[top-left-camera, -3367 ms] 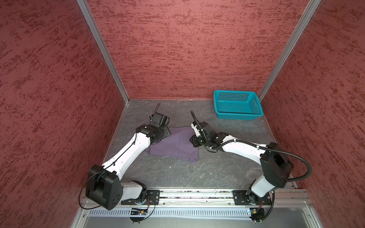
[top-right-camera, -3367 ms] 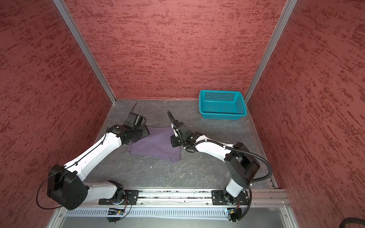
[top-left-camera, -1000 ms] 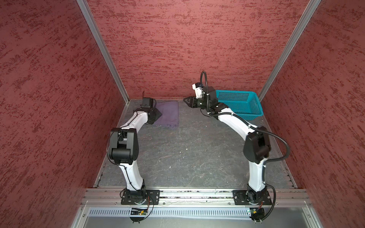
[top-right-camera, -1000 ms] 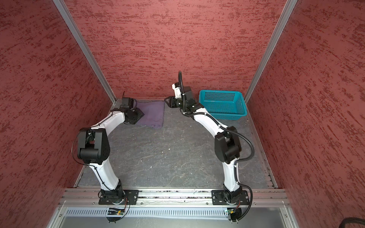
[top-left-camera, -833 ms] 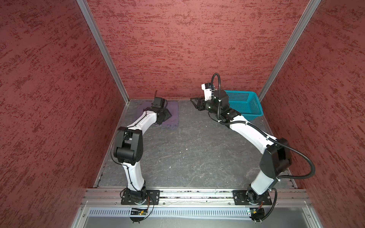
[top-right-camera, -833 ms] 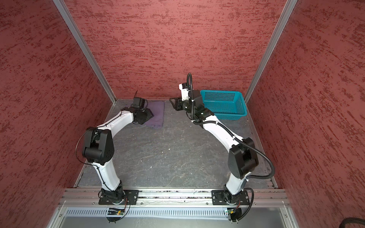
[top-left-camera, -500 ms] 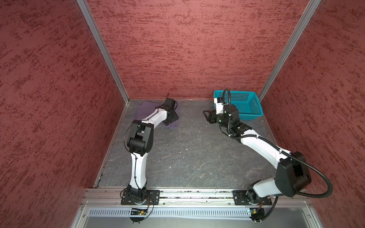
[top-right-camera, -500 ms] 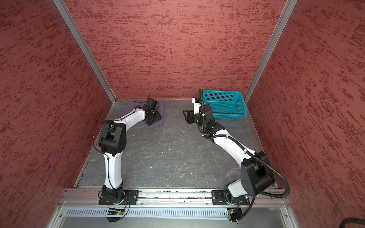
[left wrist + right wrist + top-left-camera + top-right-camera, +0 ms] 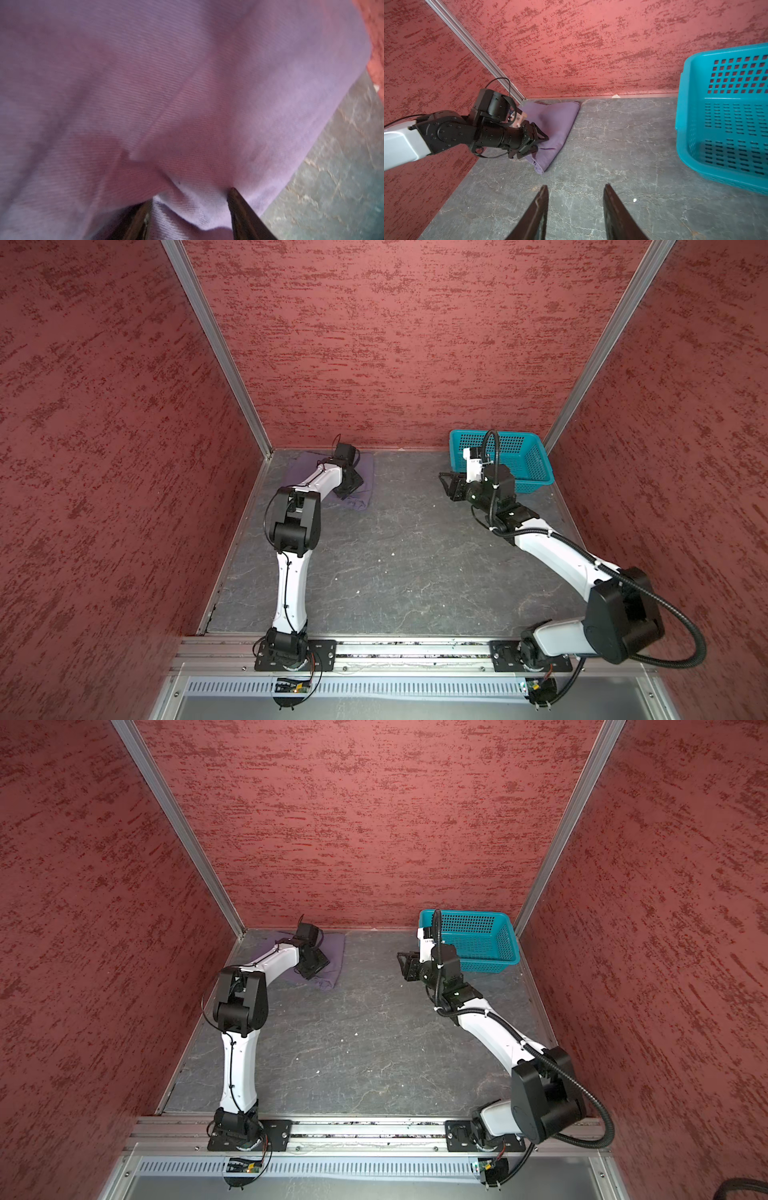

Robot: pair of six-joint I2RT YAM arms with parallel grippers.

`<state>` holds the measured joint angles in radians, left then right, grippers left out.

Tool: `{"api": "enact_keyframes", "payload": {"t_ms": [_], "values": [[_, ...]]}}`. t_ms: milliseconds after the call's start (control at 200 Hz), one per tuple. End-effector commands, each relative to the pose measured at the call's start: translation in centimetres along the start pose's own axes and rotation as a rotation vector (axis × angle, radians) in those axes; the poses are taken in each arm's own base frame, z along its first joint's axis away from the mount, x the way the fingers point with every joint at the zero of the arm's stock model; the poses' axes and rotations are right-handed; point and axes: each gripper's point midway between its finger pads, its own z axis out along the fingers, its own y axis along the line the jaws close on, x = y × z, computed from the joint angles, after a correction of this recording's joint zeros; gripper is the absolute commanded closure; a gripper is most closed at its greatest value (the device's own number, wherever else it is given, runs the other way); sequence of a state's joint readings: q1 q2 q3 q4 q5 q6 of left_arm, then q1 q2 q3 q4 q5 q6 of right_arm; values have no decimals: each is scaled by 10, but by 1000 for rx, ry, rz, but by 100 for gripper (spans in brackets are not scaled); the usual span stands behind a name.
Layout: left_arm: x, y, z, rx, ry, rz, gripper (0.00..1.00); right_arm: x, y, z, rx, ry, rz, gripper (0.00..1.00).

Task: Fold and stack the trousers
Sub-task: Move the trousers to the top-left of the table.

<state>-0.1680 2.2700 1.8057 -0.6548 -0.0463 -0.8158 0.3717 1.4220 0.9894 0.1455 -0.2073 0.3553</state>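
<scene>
Folded trousers (image 9: 558, 124) lay in worktop (image 9: 612, 145) corner, left claw (image 9: 543, 143) rested open upon them, right claw (image 9: 575, 186) hovered open, empty.

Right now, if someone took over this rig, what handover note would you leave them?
Left tool: jaws apart, tips pressed on the trousers, cloth bunched between them; no lift visible.
Right tool: open, empty, above the table beside the basket.
The trousers lie folded in a compact bundle on the table, in the far left corner by the wall. The basket is empty.
Done: folding, by the look of it.
Left: let go and draw both arms back; nothing else in view to stack on.
</scene>
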Motion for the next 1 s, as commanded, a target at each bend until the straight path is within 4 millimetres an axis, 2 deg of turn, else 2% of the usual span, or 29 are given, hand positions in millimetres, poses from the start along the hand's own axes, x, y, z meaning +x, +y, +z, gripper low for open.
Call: {"api": "enact_keyframes", "payload": {"t_ms": [0,155,331,436,496,546,576,631,656,671,676,691,706,852,997], "values": [[-6,40,20,-104,18,-55,41,-1,-4,5,-22,-4,12,57],[-20,52,21,-109,7,-88,41,9,-15,16,-21,33,49,58],[-21,47,22,-92,17,-72,41,15,-19,23,-28,60,74,59],[-18,39,4,-74,2,-50,41,17,-21,20,-10,76,82,56],[-17,33,-16,-49,-27,-26,38,14,-23,12,16,71,73,52],[-19,27,-43,-14,-65,-11,33,15,-29,5,54,68,65,47],[-19,25,-58,4,-82,-1,30,6,-27,-6,68,42,51,44],[-21,20,-92,48,-122,10,14,2,-33,-21,122,22,36,38],[-21,20,-106,65,-138,17,2,-1,-36,-27,148,8,29,34],[-21,20,-115,76,-149,22,0,-2,-37,-32,164,2,28,32],[-21,19,-119,80,-153,24,1,-2,-38,-33,169,0,27,23],[-20,19,-127,90,-163,29,1,-4,-41,-38,190,-11,24,6],[-20,19,-137,97,-177,35,1,-5,-43,-43,208,-19,24,2],[-15,27,-212,174,-298,81,1,-10,-68,-91,402,-94,30,1],[-5,53,-258,235,-400,84,1,-7,-98,-145,634,-172,64,1]]}}
